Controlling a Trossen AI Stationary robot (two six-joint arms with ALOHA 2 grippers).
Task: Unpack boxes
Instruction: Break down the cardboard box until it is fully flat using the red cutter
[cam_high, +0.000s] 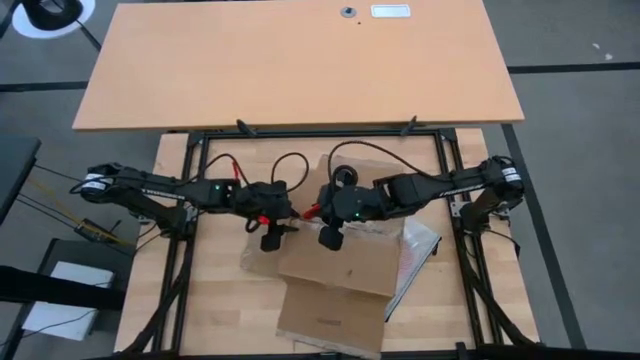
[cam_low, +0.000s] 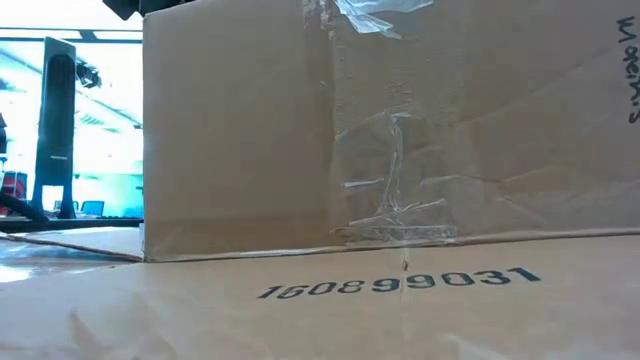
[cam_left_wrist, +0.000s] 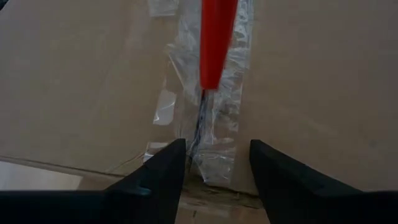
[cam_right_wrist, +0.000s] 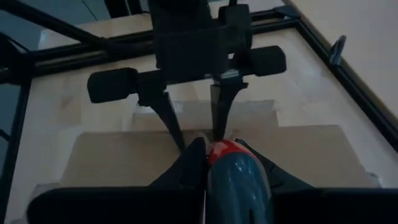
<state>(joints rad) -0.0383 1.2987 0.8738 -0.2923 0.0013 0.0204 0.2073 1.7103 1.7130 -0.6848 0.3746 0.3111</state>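
The brown cardboard box (cam_high: 335, 265) stands at the table's near middle. One flap (cam_low: 330, 300) lies flat in front of it, and clear tape (cam_low: 390, 190) runs down its wall. My right gripper (cam_right_wrist: 227, 149) is shut on a red-fronted box cutter (cam_left_wrist: 217, 43) over the box's top. The cutter's thin tip (cam_left_wrist: 202, 102) is at the taped seam (cam_left_wrist: 214, 134). My left gripper (cam_left_wrist: 214, 155) faces it, open, with one finger on each side of that seam at the box's left edge. My right gripper pinches the cutter's handle (cam_right_wrist: 233, 177) between its two fingers, and the handle lies along them. It slants down from the table's right, the red front end pointing ahead onto the tape. My left gripper's fingertips (cam_right_wrist: 180, 143) reach the box's edge; I cannot tell whether they touch it.
A crumpled clear plastic bag (cam_high: 415, 250) lies against the box's right side. A black frame (cam_high: 445, 150) borders the work board, with a large bare tabletop (cam_high: 300, 60) beyond it. Cables (cam_high: 290, 165) loop behind both wrists.
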